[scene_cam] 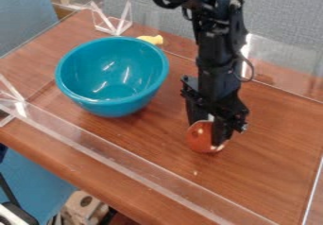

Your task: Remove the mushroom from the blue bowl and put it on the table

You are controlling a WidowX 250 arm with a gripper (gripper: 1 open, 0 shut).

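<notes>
Wood-grain counter (127, 139) carries the empty blue bowl (112, 75) at left; right of it, the tool (207, 132) pinches the small, light, slick-looking mushroom (203, 136) by its rounded cap, low over the wood.

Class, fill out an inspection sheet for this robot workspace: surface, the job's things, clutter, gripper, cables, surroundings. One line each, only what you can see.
Surface: brown wood-grain table edged with low clear walls.
Job's things: blue bowl upright at the left, nothing visible inside; mushroom out of the bowl, low over the table to the bowl's right; contact with the wood cannot be told.
Clutter: small yellow object behind the bowl.
Gripper: gripper points down, jaws closed on the mushroom.
Cables: dark cable along the arm.
Surroundings: blue fabric below the table's left edge.
</notes>
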